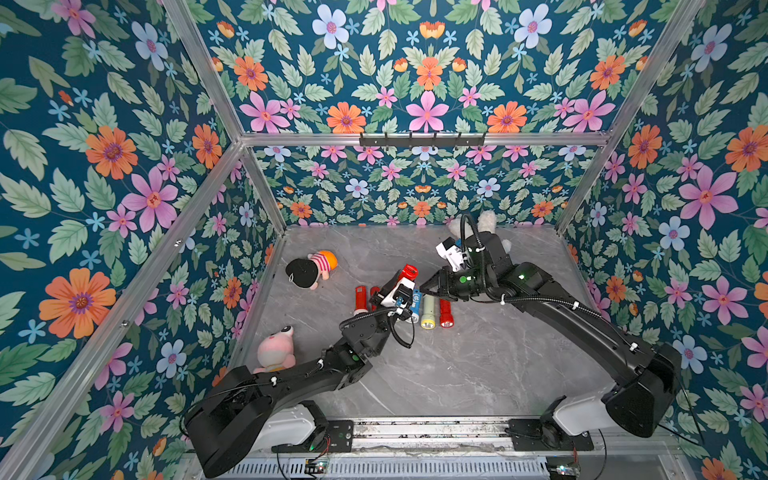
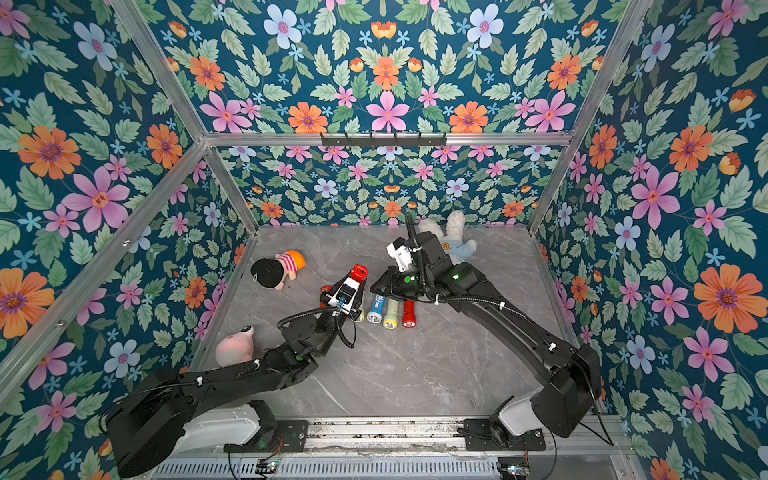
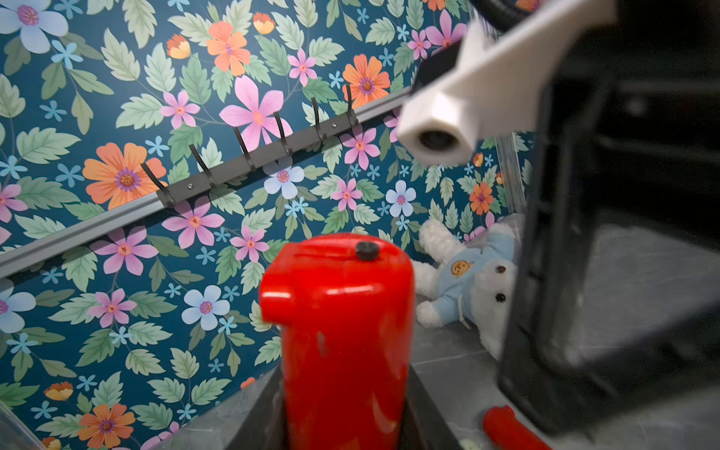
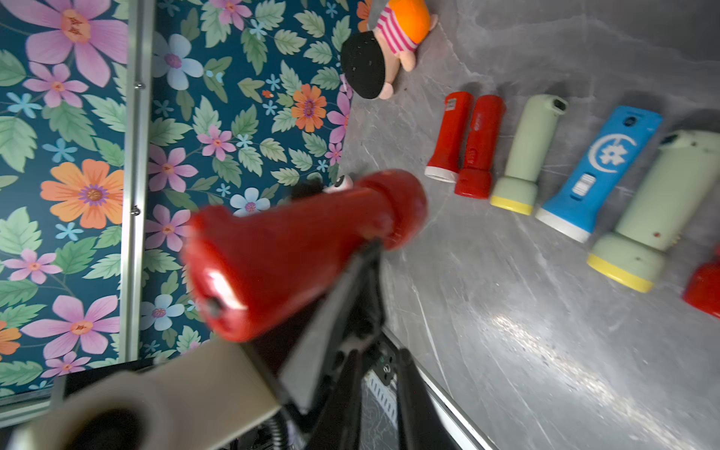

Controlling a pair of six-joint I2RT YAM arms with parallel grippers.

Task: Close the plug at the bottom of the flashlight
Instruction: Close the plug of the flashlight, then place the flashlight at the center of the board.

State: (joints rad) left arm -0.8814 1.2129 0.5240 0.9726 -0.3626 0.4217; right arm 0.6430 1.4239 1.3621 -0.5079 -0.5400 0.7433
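Note:
My left gripper (image 1: 401,280) is shut on a red flashlight (image 1: 408,272) and holds it off the table, bottom end pointing up and away. In the left wrist view the flashlight (image 3: 339,331) stands between the jaws, and a small black plug (image 3: 367,250) sits on its end face. My right gripper (image 1: 424,286) hovers just right of that end. In the right wrist view its fingers (image 4: 380,389) stand a little apart with nothing between them, and the flashlight (image 4: 296,253) is beyond their tips. How deep the plug sits is unclear.
Several more flashlights lie in a row on the grey table (image 1: 478,365): red (image 1: 360,298), blue (image 1: 415,307), pale green (image 1: 429,313), red (image 1: 445,313). A black-haired doll (image 1: 311,268), a pink plush (image 1: 274,349) and a white bear (image 1: 486,226) lie around them.

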